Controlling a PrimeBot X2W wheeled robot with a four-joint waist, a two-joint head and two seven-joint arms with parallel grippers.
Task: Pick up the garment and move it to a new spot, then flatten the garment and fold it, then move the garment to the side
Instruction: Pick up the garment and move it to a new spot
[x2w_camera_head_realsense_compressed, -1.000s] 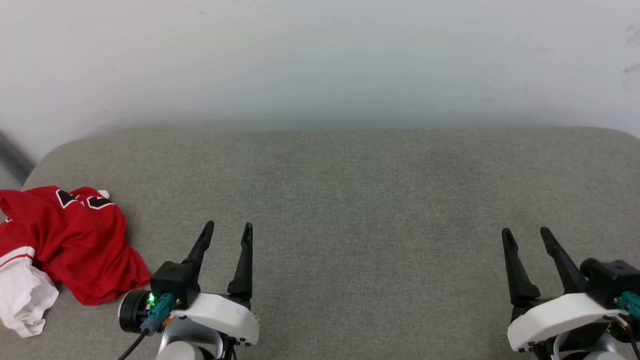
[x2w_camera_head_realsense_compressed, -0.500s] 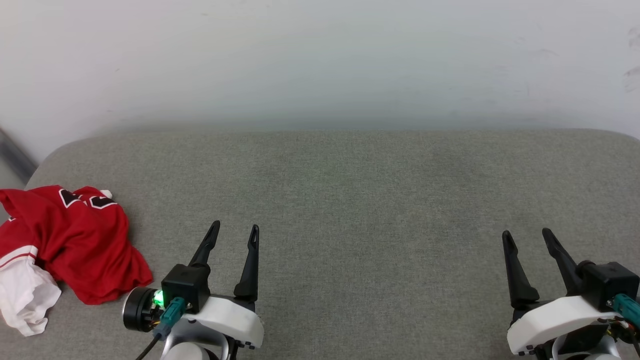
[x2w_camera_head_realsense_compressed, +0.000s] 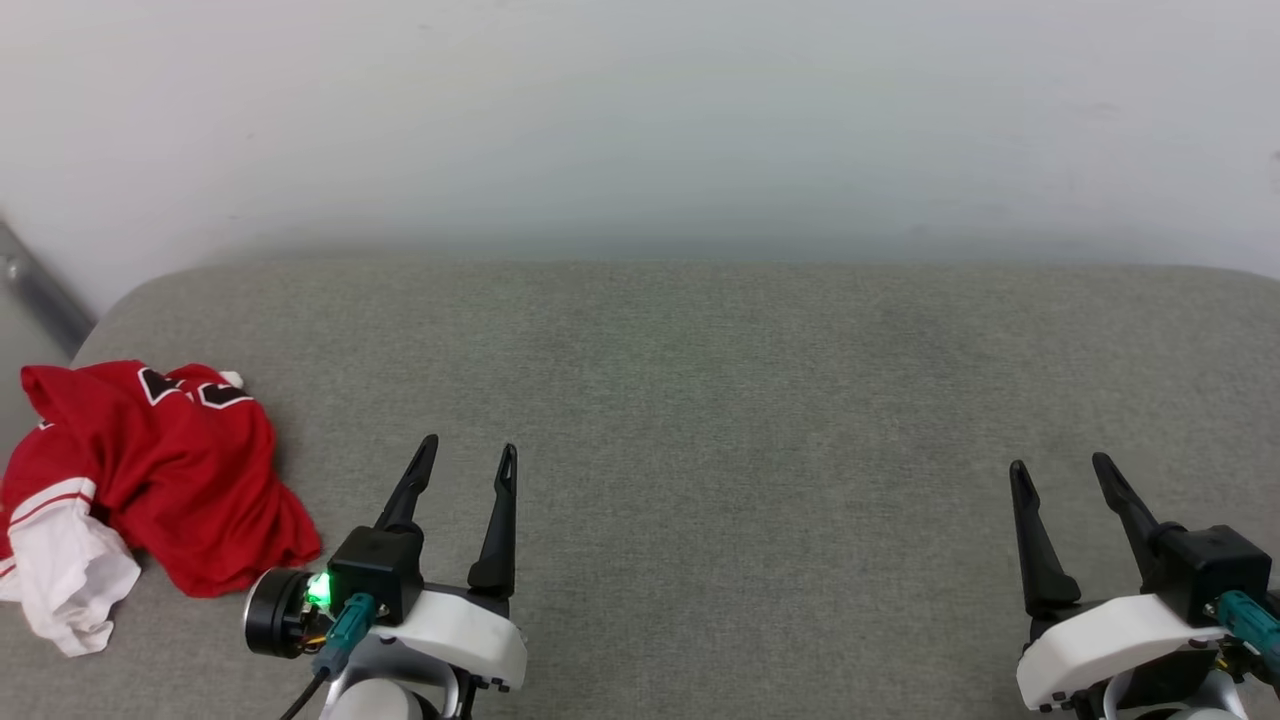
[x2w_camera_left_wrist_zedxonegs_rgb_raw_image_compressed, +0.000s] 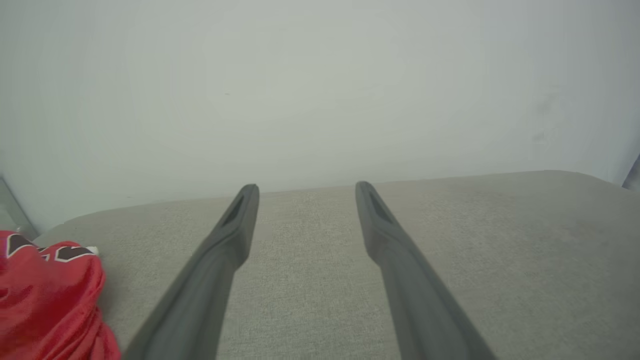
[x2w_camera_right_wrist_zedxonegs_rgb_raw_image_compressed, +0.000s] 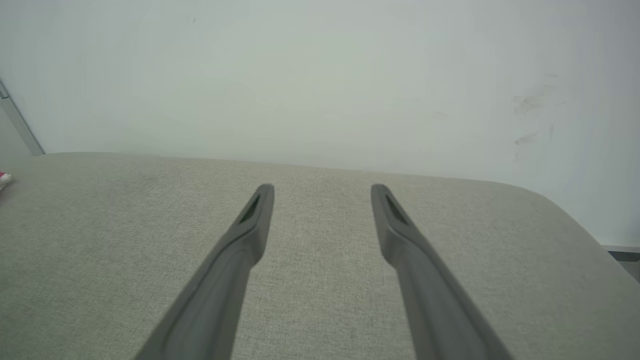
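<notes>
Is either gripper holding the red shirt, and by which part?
Nothing is held. The left gripper and right gripper stand open and empty; the garment lies crumpled on the cushion, untouched.

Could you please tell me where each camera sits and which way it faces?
Head view: on the robot's head, looking forward and down at the grey cushion and white wall; left gripper and right gripper show, both open.
Left wrist view: on the left wrist, looking along its own fingers across the cushion to the wall.
Right wrist view: on the right wrist, looking along its own fingers likewise.
Shared: head and left wrist views both show the crumpled garment at left.
</notes>
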